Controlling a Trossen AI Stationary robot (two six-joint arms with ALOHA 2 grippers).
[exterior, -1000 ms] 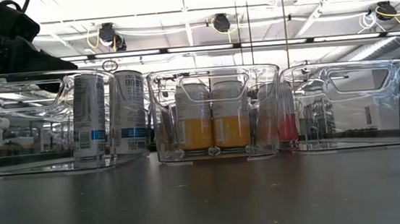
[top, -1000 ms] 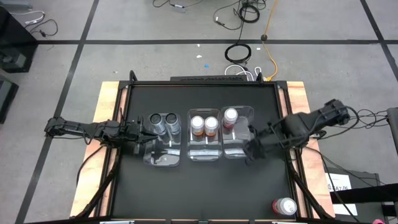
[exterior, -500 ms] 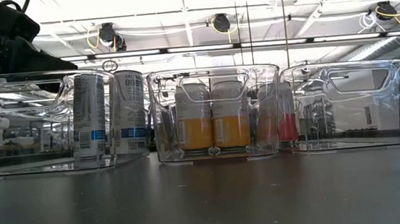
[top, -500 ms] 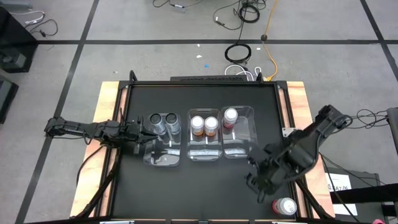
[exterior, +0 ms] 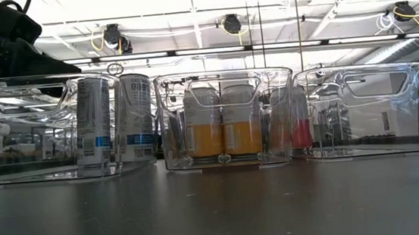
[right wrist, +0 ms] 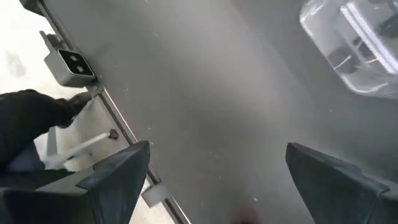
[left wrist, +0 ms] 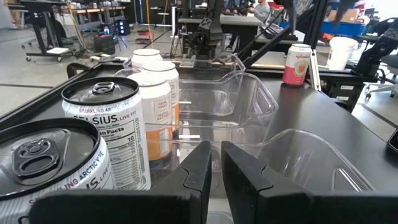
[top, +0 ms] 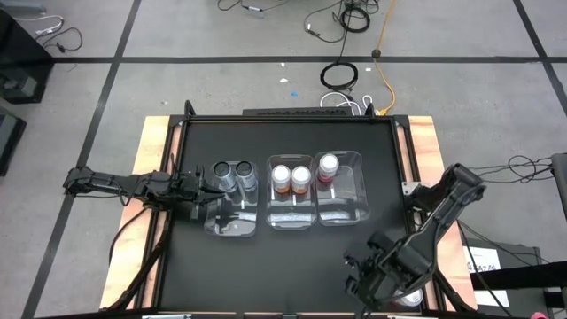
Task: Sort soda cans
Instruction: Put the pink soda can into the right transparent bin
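Two dark grey cans (top: pixel 234 170) stand in the left clear bin (top: pixel 232 221). Two orange-brown cans (top: pixel 291 175) stand in the middle bin (top: pixel 292 217), and one red-pink can (top: pixel 328 165) in the right bin (top: pixel 344 211). The other red-pink can (left wrist: pixel 297 64) stands upright on the table's near right corner, mostly covered by my right arm in the high view. My right gripper (right wrist: pixel 217 186) is open above the table near that corner. My left gripper (left wrist: pixel 216 167) is shut at the left bin's left wall, beside the grey cans (left wrist: pixel 106 137).
The three bins stand side by side mid-table, each with room in its near half. Bare black table top (top: pixel 283 275) lies in front of them. A metal bracket (right wrist: pixel 73 62) sits on the table's edge. Cables lie on the floor beyond the far edge.
My right gripper has swung away from the right bin's right side toward the table's near edge, down to the near right corner where the loose red-pink can stands; the arm now covers most of that can. The cans and bins have kept still.
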